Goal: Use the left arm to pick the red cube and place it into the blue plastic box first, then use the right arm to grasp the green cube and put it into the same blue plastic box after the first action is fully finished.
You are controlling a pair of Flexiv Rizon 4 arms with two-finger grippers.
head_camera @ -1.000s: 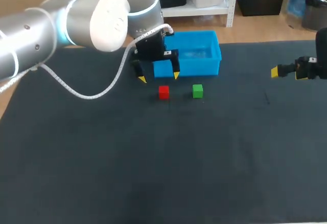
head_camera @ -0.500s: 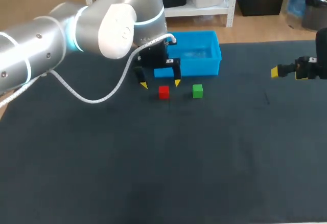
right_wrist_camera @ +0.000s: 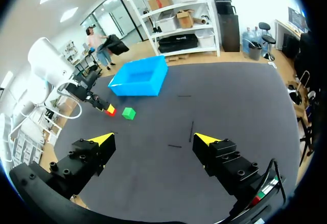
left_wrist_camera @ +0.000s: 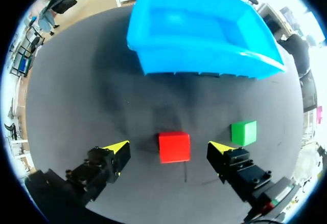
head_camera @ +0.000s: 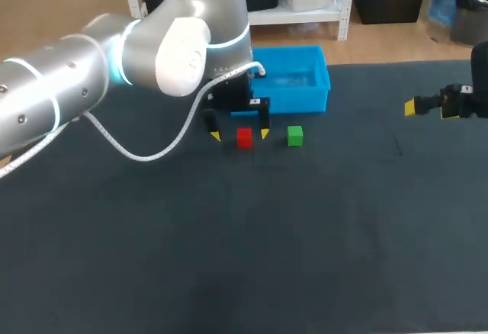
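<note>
The table (head_camera: 229, 258) carries the box (head_camera: 293, 82) at its far side. The left gripper (left_wrist_camera: 169, 147) hangs wide open, fingers either side of the red cube (left_wrist_camera: 174, 146), not touching. The cube sits just before the box, the green cube (left_wrist_camera: 243, 132) beside it. The right gripper (right_wrist_camera: 153, 139), also wide, hangs well apart. The red cube looks light, rigid and flat-sided, so pinch two opposite faces, centred.

Counted two cubes on the counter (head_camera: 229, 258): one red cube (head_camera: 244, 137) and one green cube (head_camera: 295, 136). Counted one blue plastic box (head_camera: 301, 99). Counted two arms, the left arm (head_camera: 69, 90) and the right arm (head_camera: 479, 82), with two sets of jaws and four yellow fingertips (left_wrist_camera: 118, 146) in all, two to each set. Counted one white cable (head_camera: 137, 147) on the left arm.
</note>
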